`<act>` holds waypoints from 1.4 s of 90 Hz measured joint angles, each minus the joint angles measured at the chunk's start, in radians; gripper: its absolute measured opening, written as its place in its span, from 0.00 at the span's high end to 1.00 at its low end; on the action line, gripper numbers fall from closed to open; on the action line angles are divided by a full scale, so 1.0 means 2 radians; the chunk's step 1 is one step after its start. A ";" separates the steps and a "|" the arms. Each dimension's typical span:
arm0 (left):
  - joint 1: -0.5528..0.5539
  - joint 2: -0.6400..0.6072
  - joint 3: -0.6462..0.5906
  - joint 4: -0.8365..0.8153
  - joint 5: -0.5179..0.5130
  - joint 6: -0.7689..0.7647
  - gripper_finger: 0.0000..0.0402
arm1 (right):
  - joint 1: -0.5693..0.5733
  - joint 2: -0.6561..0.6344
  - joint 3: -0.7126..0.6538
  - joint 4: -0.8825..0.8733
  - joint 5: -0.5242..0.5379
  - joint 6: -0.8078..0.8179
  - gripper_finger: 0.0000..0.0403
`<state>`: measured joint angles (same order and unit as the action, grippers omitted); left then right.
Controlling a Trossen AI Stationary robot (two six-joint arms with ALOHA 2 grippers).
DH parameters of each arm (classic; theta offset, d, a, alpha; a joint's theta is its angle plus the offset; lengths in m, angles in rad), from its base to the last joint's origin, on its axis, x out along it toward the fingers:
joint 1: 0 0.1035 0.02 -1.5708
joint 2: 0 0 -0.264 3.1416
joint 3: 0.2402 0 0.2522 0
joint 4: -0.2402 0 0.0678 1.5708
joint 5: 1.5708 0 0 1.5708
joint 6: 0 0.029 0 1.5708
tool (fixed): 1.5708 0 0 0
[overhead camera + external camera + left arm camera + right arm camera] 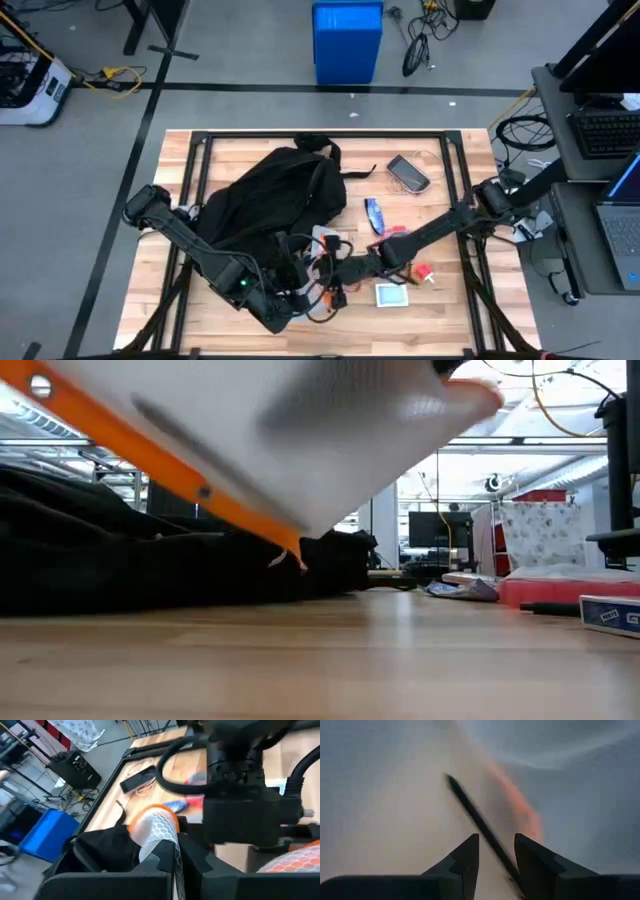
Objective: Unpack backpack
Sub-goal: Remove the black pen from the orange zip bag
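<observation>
The black backpack (270,195) lies on the table's left half, slumped flat on the wood; the low view shows it as a dark mass (150,560). A white mesh pouch with orange trim (300,430) hangs tilted above the table near the front edge, just right of the backpack. My left gripper (295,295) and my right gripper (345,268) meet at this pouch, only the left shut on it. In the right wrist view the pouch (410,810) fills the picture. My left gripper has the pouch's orange-trimmed end (156,837) between its two fingers, coming at it from the table's near left. The pouch is clear of the wood and tilted. My right gripper has its fingers almost together on the pouch from the right, and a thin dark strip (480,827) on the pouch runs into the gap. The exact place of contact is too close to make out.
Right of the backpack lie a dark flat device (408,172), a blue packet (375,213), a red item (396,232), a small red piece (424,271) and a white-and-blue box (391,295). A blue bin (347,40) stands on the floor beyond the far edge.
</observation>
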<state>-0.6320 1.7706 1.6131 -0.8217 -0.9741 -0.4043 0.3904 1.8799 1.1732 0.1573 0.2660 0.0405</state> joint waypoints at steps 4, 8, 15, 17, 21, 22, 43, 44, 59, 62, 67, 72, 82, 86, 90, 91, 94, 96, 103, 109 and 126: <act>-0.002 0.000 0.000 -0.017 -0.002 -0.001 1.00 | -0.003 0.011 0.000 0.011 -0.012 -0.001 0.73; -0.005 0.000 0.000 -0.035 -0.009 -0.003 1.00 | -0.003 0.021 0.001 0.015 -0.015 -0.002 0.73; -0.006 -0.001 0.000 -0.052 -0.017 -0.003 1.00 | -0.001 0.037 0.001 0.029 -0.018 -0.006 0.73; -0.006 -0.001 0.000 -0.055 -0.022 -0.002 1.00 | 0.000 0.041 0.001 0.033 -0.017 -0.006 0.73; -0.006 -0.001 0.000 -0.055 -0.030 0.004 1.00 | 0.003 0.047 0.001 0.041 -0.017 -0.006 0.73; -0.006 -0.001 0.000 -0.055 -0.031 0.008 1.00 | 0.005 0.048 0.001 0.043 -0.016 -0.006 0.73; -0.009 -0.004 0.015 -0.040 -0.022 0.047 1.00 | 0.019 0.056 0.000 0.073 -0.018 -0.014 0.73; -0.009 -0.004 0.015 -0.041 -0.020 0.044 1.00 | 0.018 0.056 0.000 0.073 -0.019 -0.014 0.73; -0.009 -0.004 -0.012 -0.023 0.008 0.013 1.00 | 0.006 0.057 -0.001 0.085 -0.018 -0.015 0.73; -0.009 -0.004 -0.019 -0.022 0.009 0.004 1.00 | 0.007 0.057 -0.001 0.091 -0.017 -0.019 0.73; -0.009 -0.004 -0.029 -0.020 0.010 -0.010 1.00 | 0.007 0.057 -0.001 0.107 -0.017 -0.024 0.73; -0.009 -0.004 -0.039 -0.018 0.010 -0.017 1.00 | 0.008 0.057 -0.001 0.122 -0.017 -0.025 0.73; -0.008 -0.004 -0.054 0.000 0.011 -0.017 1.00 | 0.007 0.057 -0.001 0.126 -0.006 -0.025 0.73; -0.006 -0.004 -0.062 0.012 0.011 -0.017 1.00 | 0.007 0.057 -0.001 0.126 0.002 -0.025 0.73; -0.005 -0.004 -0.070 0.024 0.011 -0.018 1.00 | 0.007 0.060 -0.001 0.126 0.008 -0.022 0.73; -0.005 -0.004 -0.072 0.026 0.012 -0.019 1.00 | 0.007 0.061 -0.001 0.126 0.008 -0.021 0.73; -0.005 -0.004 -0.077 0.027 0.012 -0.026 1.00 | 0.007 0.065 -0.001 0.123 0.008 -0.019 0.73; -0.006 -0.004 -0.079 0.027 0.013 -0.032 1.00 | 0.007 0.067 -0.001 0.119 0.009 -0.017 0.73; -0.006 -0.003 -0.090 0.029 0.014 -0.056 1.00 | 0.007 0.073 -0.001 0.103 0.010 -0.006 0.73; -0.009 -0.003 -0.103 0.030 0.016 -0.072 1.00 | 0.010 0.073 -0.001 0.083 0.007 -0.004 0.73; -0.015 -0.003 -0.136 0.037 0.018 -0.117 1.00 | 0.034 0.073 -0.001 0.089 -0.019 -0.074 0.73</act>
<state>-0.6621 1.7641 1.3420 -0.7482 -0.9376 -0.6389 0.4582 2.0254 1.1721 0.3347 0.2275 -0.1066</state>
